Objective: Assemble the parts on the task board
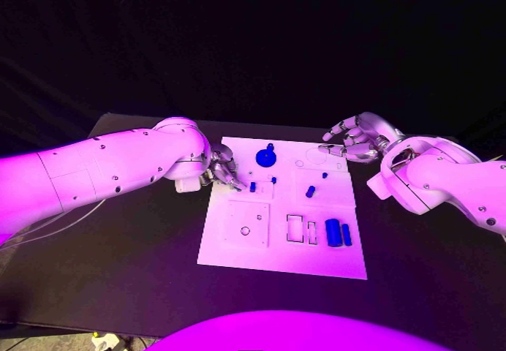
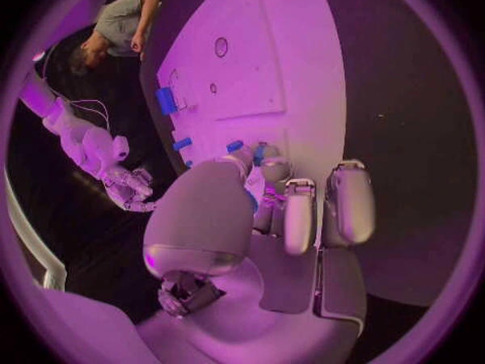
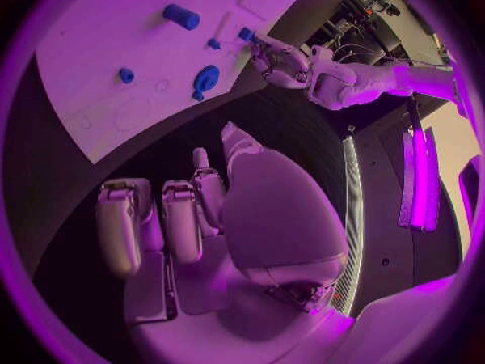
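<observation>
Near edge of the white board has two blue bars lying beside empty slots, likely staged for fitting. Left hand sits at the board's left edge, fingertips closing on a small blue peg (real grip or just touching: can't tell). Farther off, right hand hovers off the far right corner, fingers loosely curled, holding nothing; round blue knob stands mid-far.

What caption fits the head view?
Left hand at a small blue part on the white board; right hand hovers loosely curled off its far corner.
</observation>
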